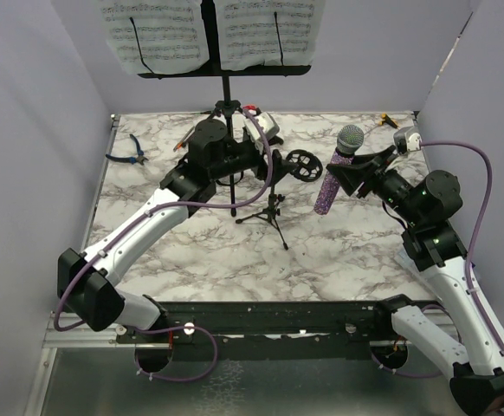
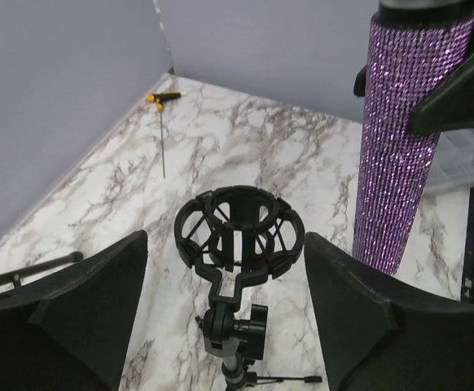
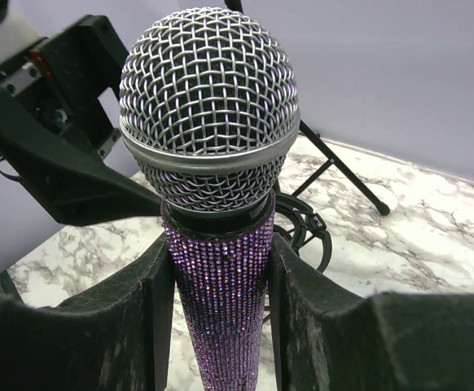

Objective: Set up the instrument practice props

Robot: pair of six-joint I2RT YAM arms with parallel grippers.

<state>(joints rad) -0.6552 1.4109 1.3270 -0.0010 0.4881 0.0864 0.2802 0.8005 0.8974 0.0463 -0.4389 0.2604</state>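
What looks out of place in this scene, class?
Two workshop tools look odd in a music setup: blue-handled pliers by the left wall and a yellow-handled tool in the far right corner.

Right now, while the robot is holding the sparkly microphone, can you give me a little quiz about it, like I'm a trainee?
1. True or false: the right end effector grips the purple microphone with its silver mesh head pointing up.
2. In the left wrist view, what shows between the open fingers of the left end effector?
A) a drum
B) the small mic stand's round cradle
C) a guitar
3. Fill the gap: the white sheet-music pages rest on the tall black ____ stand.

Key: 1 true; 2 B; 3 music.
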